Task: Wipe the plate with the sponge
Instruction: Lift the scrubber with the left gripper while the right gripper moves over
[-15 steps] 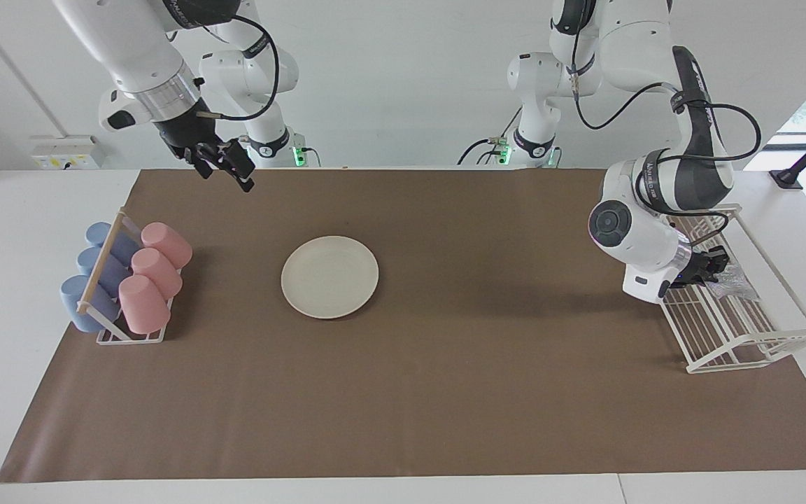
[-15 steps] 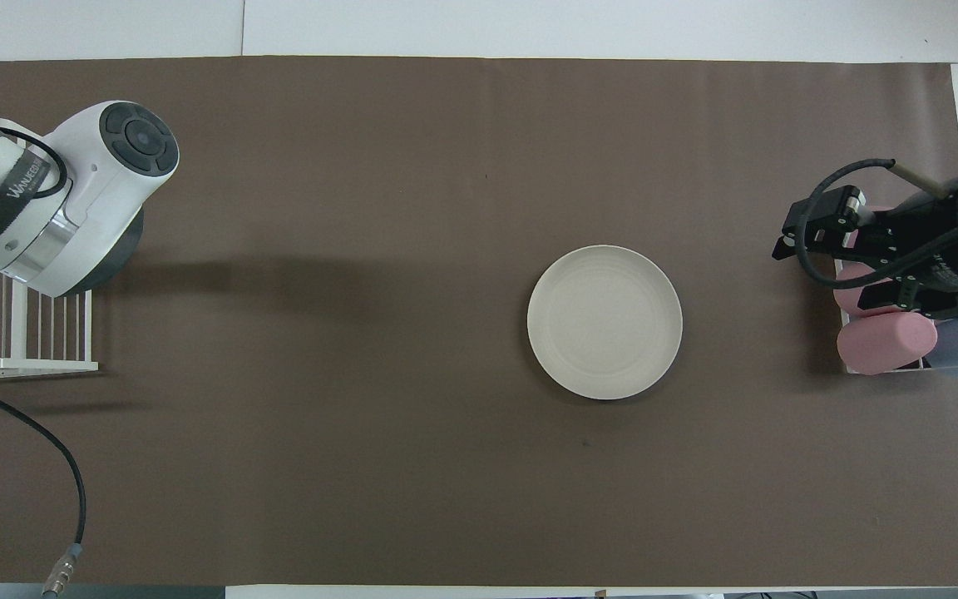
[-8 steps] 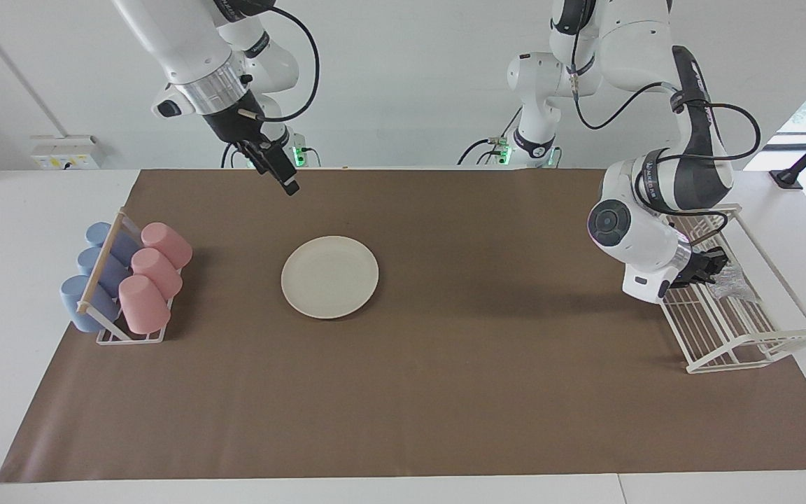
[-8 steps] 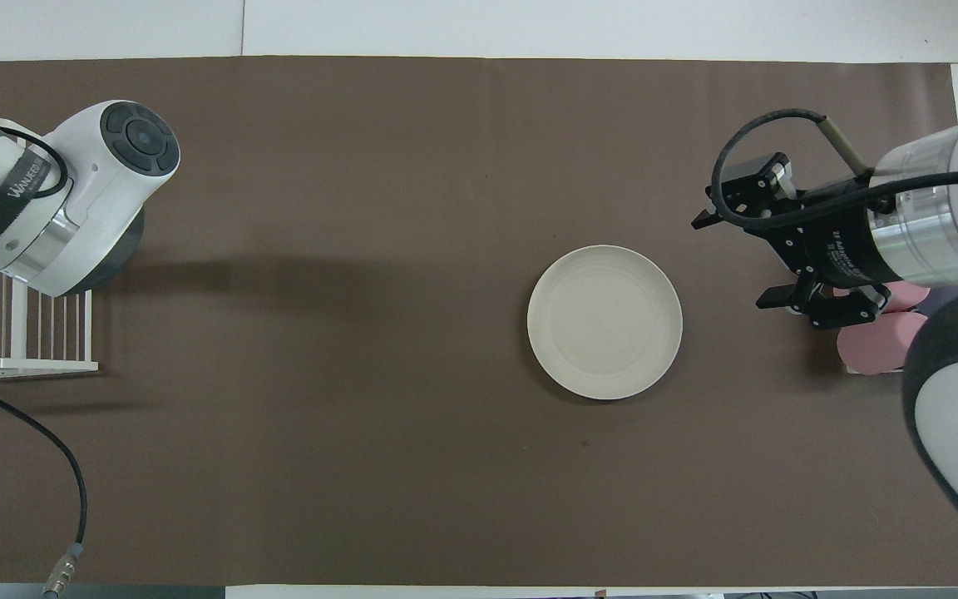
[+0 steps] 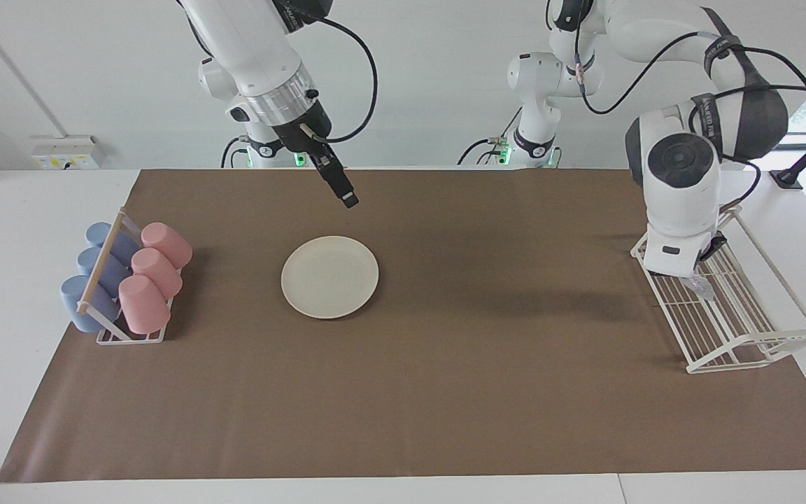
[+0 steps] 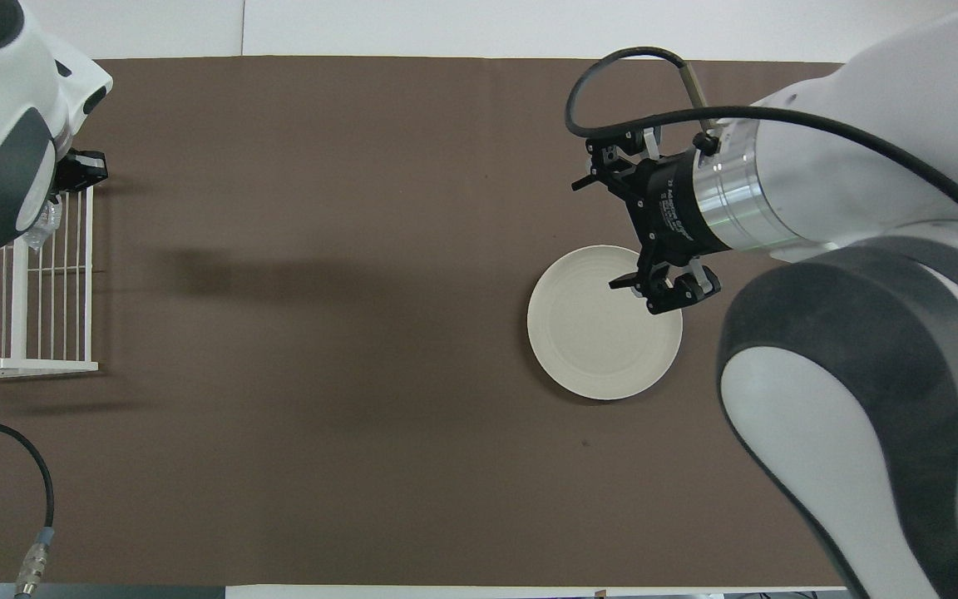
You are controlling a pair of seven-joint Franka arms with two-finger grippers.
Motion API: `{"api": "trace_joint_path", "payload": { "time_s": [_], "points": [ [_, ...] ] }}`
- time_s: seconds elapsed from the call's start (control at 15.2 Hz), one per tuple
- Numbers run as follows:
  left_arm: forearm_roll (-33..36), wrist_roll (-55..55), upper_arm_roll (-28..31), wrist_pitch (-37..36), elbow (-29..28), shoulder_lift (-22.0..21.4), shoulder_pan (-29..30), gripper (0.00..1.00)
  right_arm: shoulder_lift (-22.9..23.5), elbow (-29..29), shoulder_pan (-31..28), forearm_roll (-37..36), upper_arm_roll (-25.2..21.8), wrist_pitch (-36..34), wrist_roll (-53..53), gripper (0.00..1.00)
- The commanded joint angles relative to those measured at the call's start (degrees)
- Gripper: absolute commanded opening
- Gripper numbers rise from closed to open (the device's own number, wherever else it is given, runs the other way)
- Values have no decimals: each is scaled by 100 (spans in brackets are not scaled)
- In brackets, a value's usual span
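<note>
Brown mat (image 5: 445,364) under raised right gripper (image 5: 347,199)

Pink cups (image 5: 153,273) and blue cups (image 5: 95,274) lay in a small rack (image 5: 130,336); a white wire rack (image 5: 739,329) stood on the brown mat (image 5: 445,385).

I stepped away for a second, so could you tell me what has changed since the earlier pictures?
The right gripper swung from beside the cup rack to above the plate. The left gripper rose from the wire rack, lifting the sponge. Plate and cups stayed put.
</note>
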Motion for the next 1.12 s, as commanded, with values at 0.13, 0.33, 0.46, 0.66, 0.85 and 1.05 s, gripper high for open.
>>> {"api": "trace_joint_path", "payload": {
  "time_s": [0.13,0.33,0.46,0.66,0.85,1.05],
  "points": [
    [-3001,114,38,-352,376,-141,543,0,596,646,541,81,-12,347,740,100],
    [-4856,649,90,-457,105,-466,879,0,736,646,884,-60,-12,609,1065,100],
    [-5718,764,91,-362,-578,-808,993,0,736,559,920,-17,-3,935,1302,100],
    [-7204,1536,99,-29,-1896,-1467,1196,0,771,523,972,28,-3,1050,1452,100],
    [-8311,2116,91,52,-2882,-1916,1187,0,912,514,1271,-130,-3,1007,1523,100],
    [-8860,3484,82,157,-3394,-2067,1108,0,816,286,1359,-157,-3,586,1094,100]
  ]
}}
